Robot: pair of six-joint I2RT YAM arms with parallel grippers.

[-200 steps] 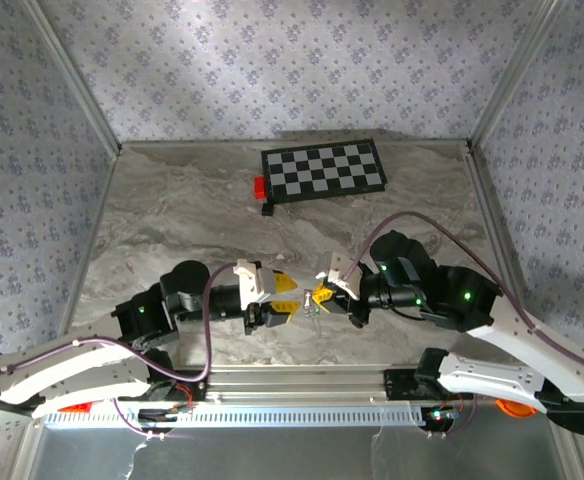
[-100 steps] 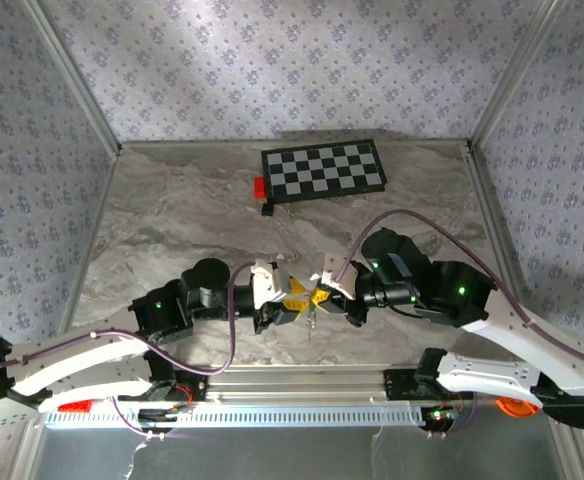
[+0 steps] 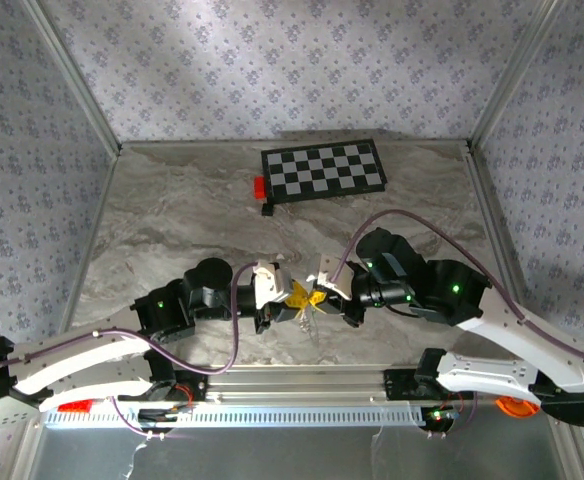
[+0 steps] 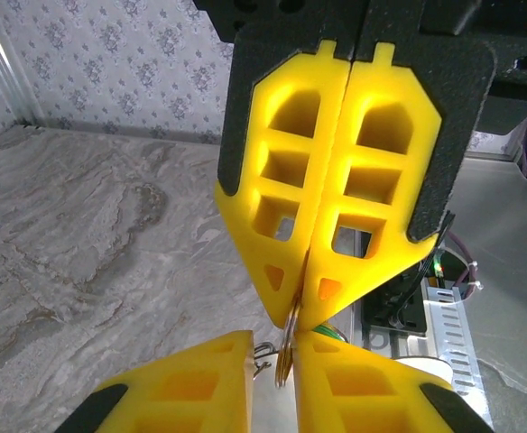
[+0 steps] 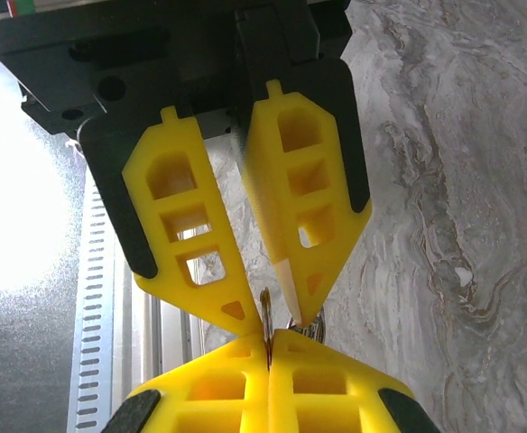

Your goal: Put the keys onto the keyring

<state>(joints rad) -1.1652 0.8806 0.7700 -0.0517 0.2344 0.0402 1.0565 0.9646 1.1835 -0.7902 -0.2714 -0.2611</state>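
Observation:
The keyring (image 5: 266,311) is a thin metal ring seen edge-on, high over the marble. My right gripper (image 5: 268,339) is shut on it, pads pressed together. My left gripper (image 4: 275,341) faces it tip to tip (image 3: 294,300), narrowly open. The ring's edge (image 4: 287,347) stands in the gap against one pad. A small wire clasp (image 4: 262,356) and a bit of green tag (image 4: 334,336) show beside the ring. Silvery metal (image 5: 312,327) hangs behind the left fingertip. I cannot tell whether it is the keys or the chain.
A checkerboard (image 3: 324,170) lies at the back of the marble table, with a small red block (image 3: 259,186) and a small black block (image 3: 267,209) at its left end. An aluminium rail (image 3: 302,378) runs along the near edge. Patterned walls enclose three sides.
The left arm has swung right, up to the right gripper's tips. Its jaws have narrowed round the ring. The right gripper has stayed shut on the ring and shifted slightly left.

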